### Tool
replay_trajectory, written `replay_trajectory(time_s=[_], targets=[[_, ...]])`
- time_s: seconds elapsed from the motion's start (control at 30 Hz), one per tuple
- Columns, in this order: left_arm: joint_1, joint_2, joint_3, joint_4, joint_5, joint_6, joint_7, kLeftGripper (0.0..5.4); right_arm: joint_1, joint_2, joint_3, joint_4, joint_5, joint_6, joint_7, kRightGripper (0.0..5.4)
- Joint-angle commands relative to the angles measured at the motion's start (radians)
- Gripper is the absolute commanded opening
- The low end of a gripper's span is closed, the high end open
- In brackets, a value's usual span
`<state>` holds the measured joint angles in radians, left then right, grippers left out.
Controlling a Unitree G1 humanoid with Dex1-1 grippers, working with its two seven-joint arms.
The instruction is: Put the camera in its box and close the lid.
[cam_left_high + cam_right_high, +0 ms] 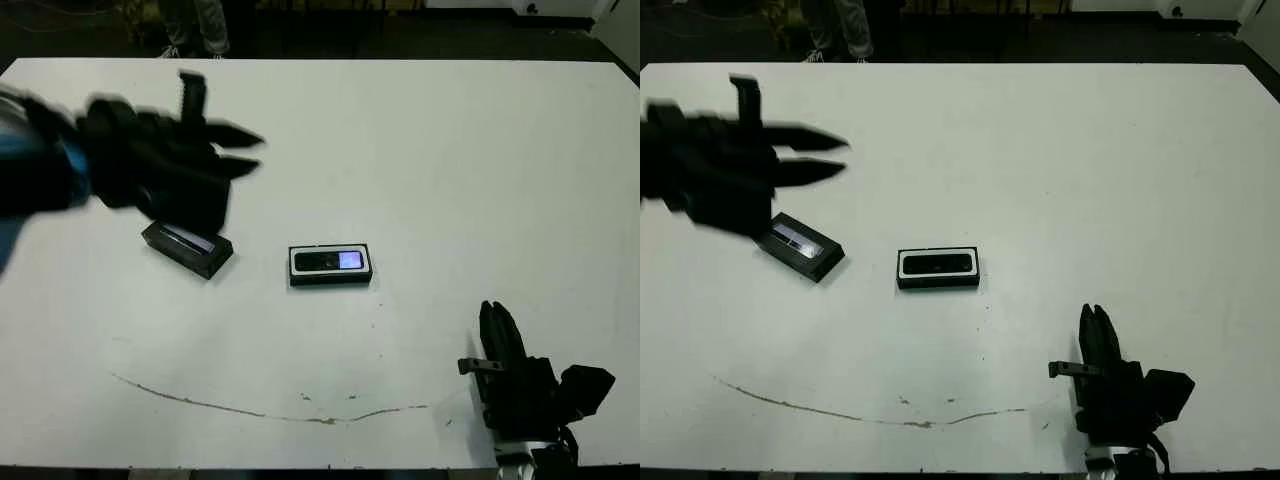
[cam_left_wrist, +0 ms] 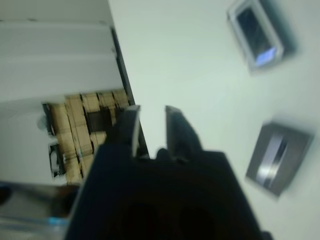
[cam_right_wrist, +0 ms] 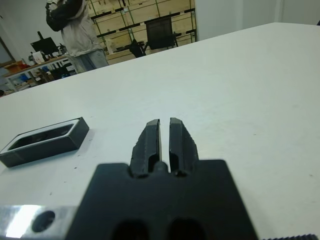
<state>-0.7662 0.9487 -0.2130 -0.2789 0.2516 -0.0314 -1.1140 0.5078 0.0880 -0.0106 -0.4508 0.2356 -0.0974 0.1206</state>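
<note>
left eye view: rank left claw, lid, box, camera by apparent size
1. Left claw, largest, though blurred and raised nearer the lens, which inflates it.
2-3. Lid and box look about alike; the claw overlaps the lid, so no ranking.
4. Camera, smallest, lying inside the box.

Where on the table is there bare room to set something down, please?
The whole far half of the table is bare, and so is the right side between the box and the right hand. The near strip shows only a thin curved mark. It is crowded at the left, where the left hand hangs above the lid.
</note>
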Motion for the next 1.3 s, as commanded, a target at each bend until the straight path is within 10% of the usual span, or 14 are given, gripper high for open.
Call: replay_trajectory(time_s=[0.03, 0.47, 0.83, 1.13, 1.3], targets=[[-0.064, 0.011, -0.093, 0.158, 0.088, -0.071, -0.061, 2.26, 0.028, -0.011, 0.007, -0.013, -0.032, 0.028, -0.027, 0.0], [-0.185, -0.092, -0.306, 0.484, 0.233, -0.263, -0.256, 5.38, 0.01, -0.011, 0.001, 0.069, -0.018, -0.071, 0.017, 0.0], [-0.153, -0.058, -0.373, 0.485, 0.4, -0.571, -0.181, 5.38, 0.022, -0.01, 0.007, 0.084, -0.01, -0.105, 0.019, 0.0], [-0.097, -0.082, -0.391, 0.547, 0.456, -0.58, -0.151, 5.38, 0.003, -0.01, -0.007, 0.153, 0.022, -0.169, 0.056, 0.0], [-0.097, -0.127, -0.393, 0.618, 0.455, -0.476, -0.196, 5.38, 0.052, -0.008, 0.018, 0.045, -0.02, -0.058, -0.01, 0.0]])
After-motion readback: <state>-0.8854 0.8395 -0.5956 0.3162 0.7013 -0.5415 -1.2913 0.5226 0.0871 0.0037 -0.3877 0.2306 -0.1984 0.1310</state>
